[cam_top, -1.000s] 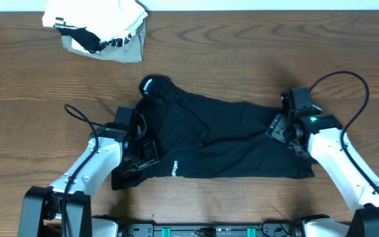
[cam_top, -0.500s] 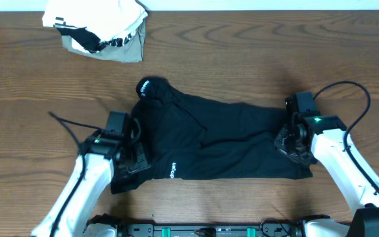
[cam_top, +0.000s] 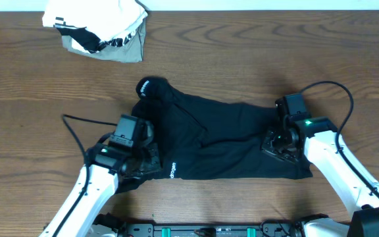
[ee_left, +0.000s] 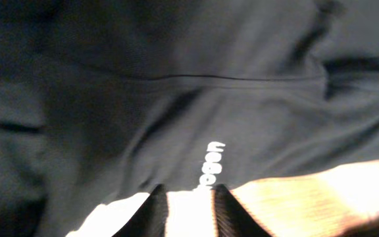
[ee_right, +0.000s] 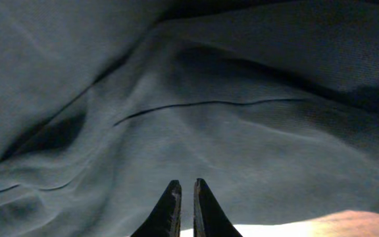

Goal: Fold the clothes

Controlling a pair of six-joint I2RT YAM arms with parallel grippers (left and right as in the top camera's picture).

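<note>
While the black garment (cam_top: 222, 148) lies rumpled and unfolded, the folding looks barely begun. Its hem sits just ahead of the left gripper (ee_left: 188, 205), jaws narrow and empty; cloth fills everything ahead of the right gripper (ee_right: 185, 209), jaws nearly closed on nothing visible.

Black garment (cam_top: 222, 141) at centre: you're looking at plain black cloth, with small white lettering (cam_top: 174, 170) running near its 7 o'clock hem. Under the right wrist camera the same cloth is reading grey-blue.

Table (cam_top: 255, 52): showing warm brown with darker wood grain streaking across.

Heap of clothes (cam_top: 97, 29) at 11 o'clock: showing white and grey, with black print running through it.

Left arm (cam_top: 91, 191) and right arm (cam_top: 341, 164): you're seeing white shells with black joints. A green light (cam_top: 306, 122) is glowing on the right one.
</note>
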